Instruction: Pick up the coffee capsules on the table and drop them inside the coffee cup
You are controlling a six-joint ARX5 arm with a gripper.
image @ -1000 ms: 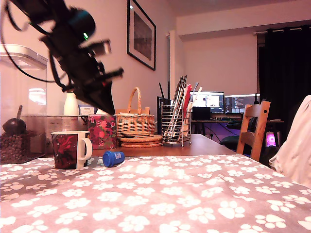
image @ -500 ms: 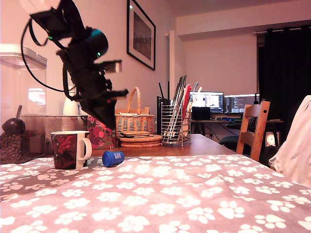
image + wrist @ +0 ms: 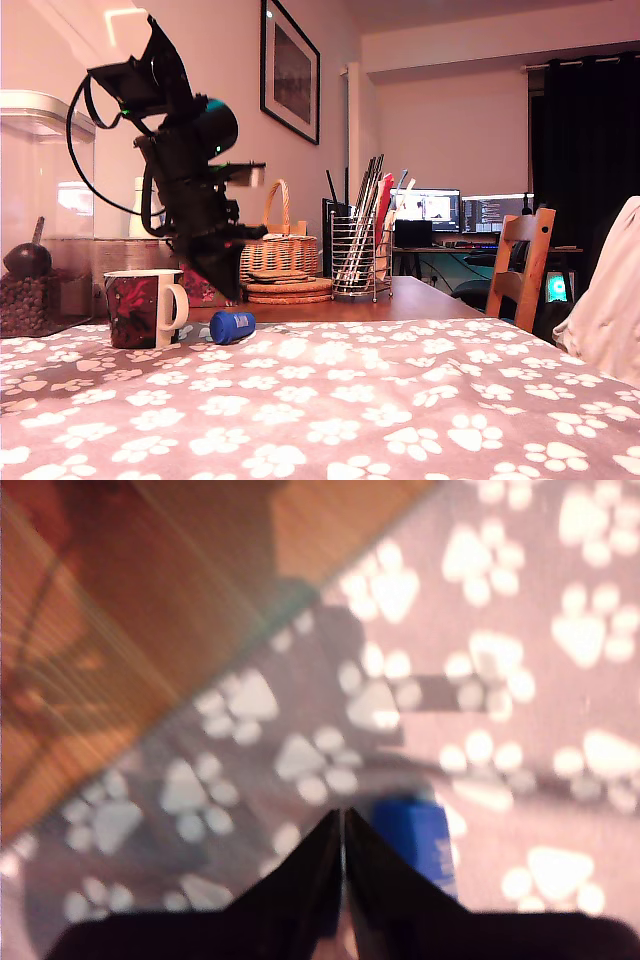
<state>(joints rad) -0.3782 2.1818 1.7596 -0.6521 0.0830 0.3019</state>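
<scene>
Jaws (image 3: pixel 342 855) pressed together and empty hang just above the blue capsule (image 3: pixel 232 326), which lies on its side on the tabletop (image 3: pixel 400 400) at about five o'clock from their tips, its long axis running toward the cup (image 3: pixel 145 308) beside it.

A bright blue capsule (image 3: pixel 232 326) and red-and-black floral mug (image 3: pixel 146 308) sit on a grey, white-paw-print cloth (image 3: pixel 330 400).

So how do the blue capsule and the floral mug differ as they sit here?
The blue capsule lies on its side; the floral mug stands upright. The capsule is bright blue and far smaller; the mug is dark red-and-black print with a white handle. Both rest on the paw-print cloth, apart from each other.
</scene>
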